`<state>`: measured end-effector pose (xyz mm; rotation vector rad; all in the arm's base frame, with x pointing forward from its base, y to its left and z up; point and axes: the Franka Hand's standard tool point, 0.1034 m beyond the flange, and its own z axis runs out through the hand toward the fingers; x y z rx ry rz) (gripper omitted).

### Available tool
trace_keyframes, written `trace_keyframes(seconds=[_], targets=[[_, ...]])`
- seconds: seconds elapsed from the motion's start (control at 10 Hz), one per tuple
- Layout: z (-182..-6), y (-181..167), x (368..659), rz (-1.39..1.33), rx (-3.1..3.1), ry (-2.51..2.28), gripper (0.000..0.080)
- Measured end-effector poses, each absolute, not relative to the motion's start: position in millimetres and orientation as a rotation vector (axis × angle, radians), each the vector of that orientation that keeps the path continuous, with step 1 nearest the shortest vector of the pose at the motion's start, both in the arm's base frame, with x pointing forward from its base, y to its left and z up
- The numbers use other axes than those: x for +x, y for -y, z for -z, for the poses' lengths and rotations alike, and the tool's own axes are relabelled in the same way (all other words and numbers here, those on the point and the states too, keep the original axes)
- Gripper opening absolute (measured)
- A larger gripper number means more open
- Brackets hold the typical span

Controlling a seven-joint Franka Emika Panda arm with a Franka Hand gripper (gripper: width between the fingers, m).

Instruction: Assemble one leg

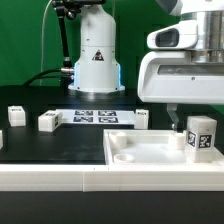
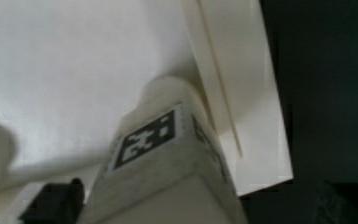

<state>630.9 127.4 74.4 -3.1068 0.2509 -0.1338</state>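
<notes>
The leg (image 1: 200, 135) is a white stubby post with a black-and-white tag. It stands upright at the corner of the white tabletop (image 1: 145, 152) on the exterior view's right. My gripper (image 1: 190, 122) hangs right over it, with one finger (image 1: 172, 120) down beside the leg and a small gap between them. In the wrist view the leg (image 2: 158, 150) fills the middle, its tag showing. One dark finger (image 2: 51, 200) is just beside it. The other finger is lost against the dark table. The tabletop's raised rim (image 2: 229, 90) runs beside the leg.
Three more white legs (image 1: 14, 115) (image 1: 48, 121) (image 1: 143, 120) lie on the black table behind the tabletop. The marker board (image 1: 95, 116) lies between them. The robot base (image 1: 95, 60) stands at the back, before a green backdrop.
</notes>
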Motion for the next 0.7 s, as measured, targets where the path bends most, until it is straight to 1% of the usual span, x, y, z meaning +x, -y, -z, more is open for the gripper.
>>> trace_keyframes(seconds=[0.1,0.5,0.6,0.7], targets=[[-73.7,-125.9,630.9,0.138,-3.126,-0.128,0.0649],[-67.5,-121.8,625.7,0.134,-3.149,0.077,0.0649],[-67.6,-121.9,625.8,0.134,-3.149,0.068,0.0533],[-67.6,-121.9,625.8,0.134,-3.149,0.069,0.0399]])
